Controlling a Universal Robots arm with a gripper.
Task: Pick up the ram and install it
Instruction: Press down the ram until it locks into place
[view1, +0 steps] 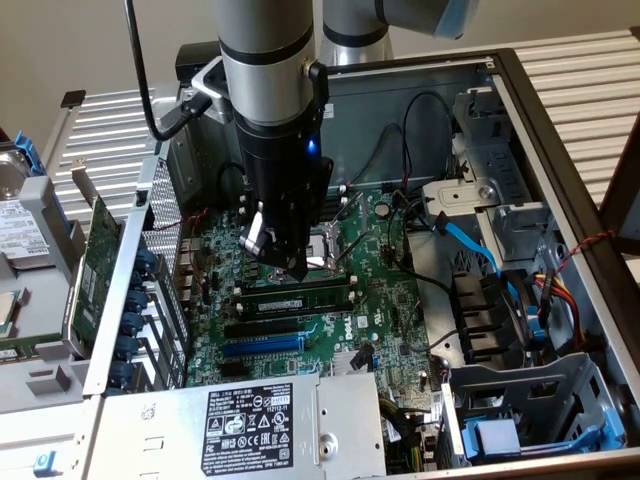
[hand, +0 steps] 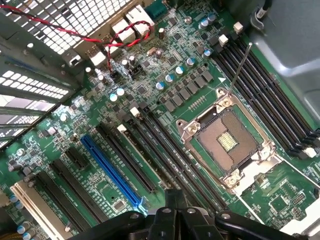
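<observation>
The ram (view1: 300, 297) is a long dark-green stick with black chips. It stands on edge in a memory slot on the green motherboard (view1: 385, 300), just in front of the CPU socket (hand: 227, 140). My gripper (view1: 290, 272) hangs straight down over the stick's middle, fingers shut, with its tip right at the ram's top edge. Whether it touches I cannot tell. In the wrist view the gripper (hand: 172, 207) is closed over long black slots that run beneath it beside the socket.
The open PC case holds a blue expansion slot (view1: 262, 345), a power supply (view1: 250, 425) at the front, and drive cages (view1: 530, 400) with blue and red cables (view1: 470, 245) on the exterior view's right. A green expansion card (view1: 95, 270) and a hard drive (view1: 25, 240) lie outside, on its left.
</observation>
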